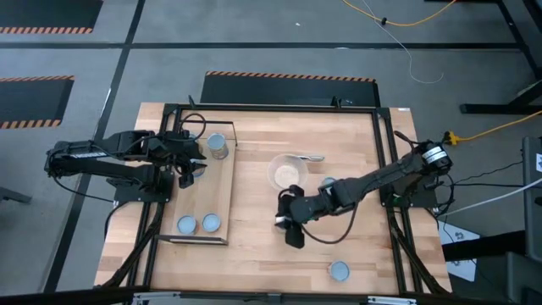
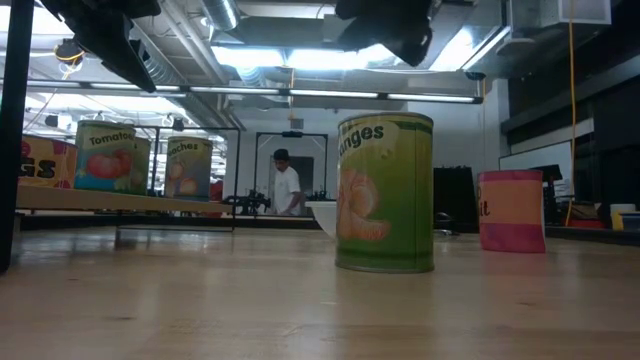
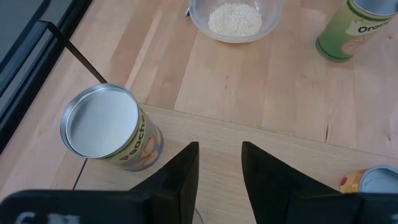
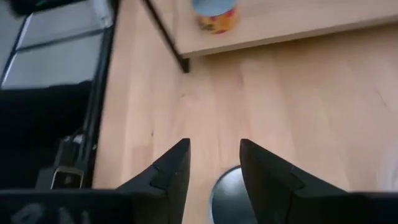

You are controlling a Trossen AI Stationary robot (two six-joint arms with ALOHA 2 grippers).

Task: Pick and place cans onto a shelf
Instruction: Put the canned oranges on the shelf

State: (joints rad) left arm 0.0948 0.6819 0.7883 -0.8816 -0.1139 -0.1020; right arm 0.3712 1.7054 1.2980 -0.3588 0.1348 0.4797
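Every can stood upright, long axis vertical, round top upward. On the shelf a silver-topped peaches can was placed, with two blue-grey-topped cans near its other end. The left gripper was held parted, empty, above the shelf; the right gripper was likewise parted, grasping nothing.

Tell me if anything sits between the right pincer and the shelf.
Nothing visible does. From the right pincer, empty and open over a can top, bare table runs to the shelf.
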